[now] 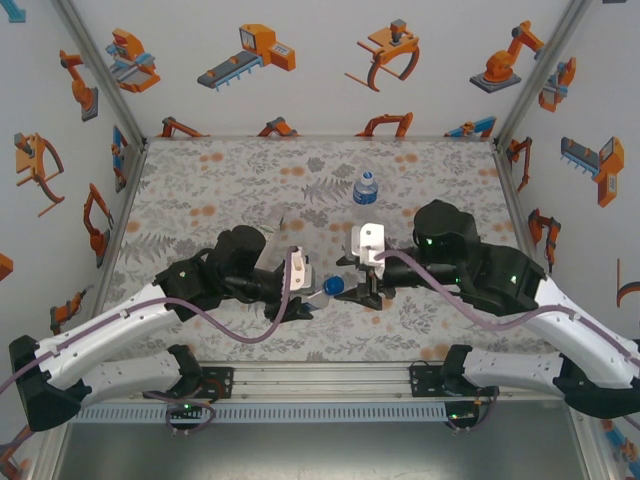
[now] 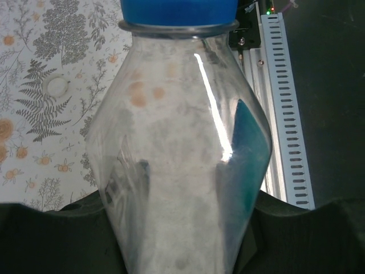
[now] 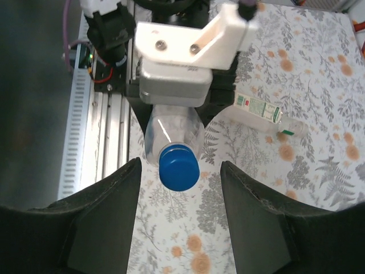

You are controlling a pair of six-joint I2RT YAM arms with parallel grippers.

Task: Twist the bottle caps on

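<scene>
My left gripper (image 1: 303,300) is shut on a clear bottle (image 2: 177,148) with a blue label, held on its side above the table. A blue cap (image 3: 178,166) sits on that bottle's neck. My right gripper (image 3: 180,171) is open, with one finger on each side of the blue cap and a gap on both sides. A slim bottle (image 3: 259,108) with a white-and-green label lies on the table beyond the left gripper. A small white cap (image 2: 57,87) lies on the patterned cloth. Another blue-labelled bottle (image 1: 366,187) stands upright at the back with no cap on it.
The table (image 1: 200,190) is covered with a floral cloth and walled on three sides. A slotted metal rail (image 1: 320,385) runs along the near edge by the arm bases. Both grippers meet near the front centre.
</scene>
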